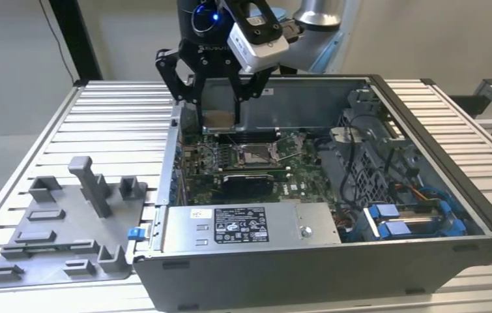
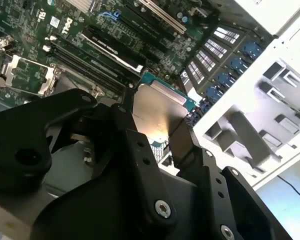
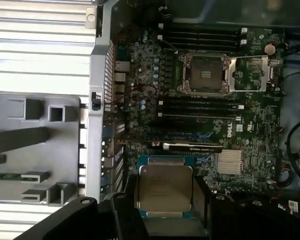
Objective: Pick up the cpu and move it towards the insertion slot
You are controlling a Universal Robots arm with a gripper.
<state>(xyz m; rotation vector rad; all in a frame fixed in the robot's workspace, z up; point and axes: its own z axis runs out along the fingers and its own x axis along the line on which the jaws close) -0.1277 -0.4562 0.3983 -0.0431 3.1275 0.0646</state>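
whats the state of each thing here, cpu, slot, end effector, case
cpu: held in the air by its edges, over the motherboard
end effector: shut on the cpu
insertion slot: cover flipped open, empty
computer case: lying flat, side panel off

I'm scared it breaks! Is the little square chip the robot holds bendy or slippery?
Probably stiff: the cpu lies flat between the jaws, with no sag. Its smooth, shiny face looks slippery, so a loose grip might let it slide. Being thin and small, it is likely light.
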